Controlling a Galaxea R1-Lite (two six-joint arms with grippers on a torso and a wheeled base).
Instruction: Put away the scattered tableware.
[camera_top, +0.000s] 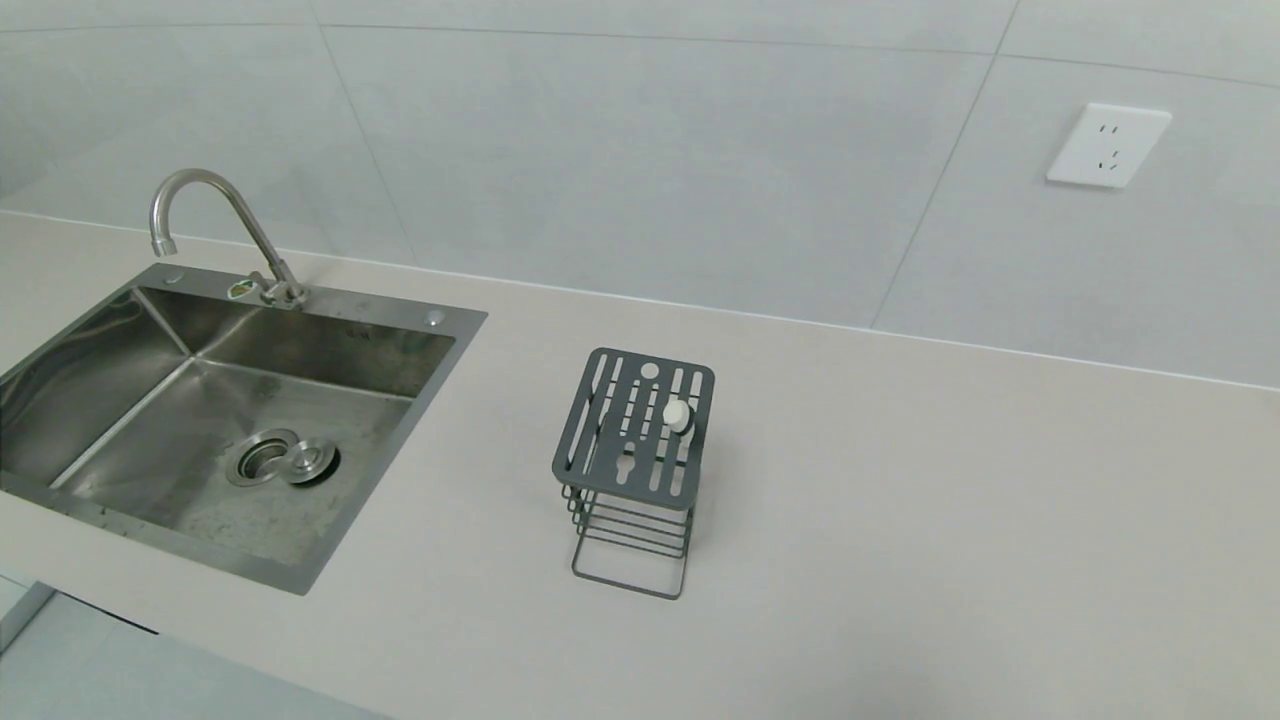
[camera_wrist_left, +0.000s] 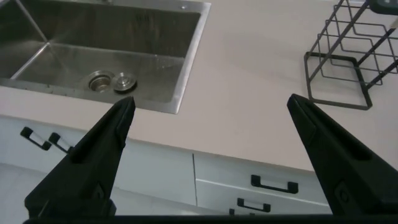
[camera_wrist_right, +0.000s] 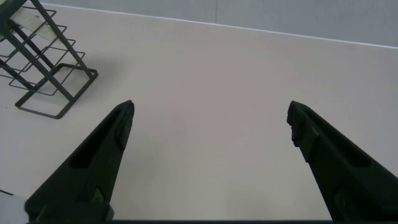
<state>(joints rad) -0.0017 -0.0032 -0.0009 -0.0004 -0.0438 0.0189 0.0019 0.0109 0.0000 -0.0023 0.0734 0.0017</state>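
A dark grey wire rack (camera_top: 633, 470) with a slotted top stands upright in the middle of the beige counter (camera_top: 900, 520). A small white handle end (camera_top: 677, 414) pokes up through one slot of its top. The rack's lower wires also show in the left wrist view (camera_wrist_left: 348, 56) and in the right wrist view (camera_wrist_right: 43, 68). My left gripper (camera_wrist_left: 210, 106) is open and holds nothing, hanging over the counter's front edge between sink and rack. My right gripper (camera_wrist_right: 210, 109) is open and bare over plain counter, to the right of the rack.
A steel sink (camera_top: 150, 330) with a curved tap (camera_top: 215, 225) is set into the counter at the left; its drain plug (camera_top: 300, 462) lies in the basin. A wall socket (camera_top: 1108, 145) sits high on the right. Drawer fronts with black handles (camera_wrist_left: 273, 184) lie below the counter's front edge.
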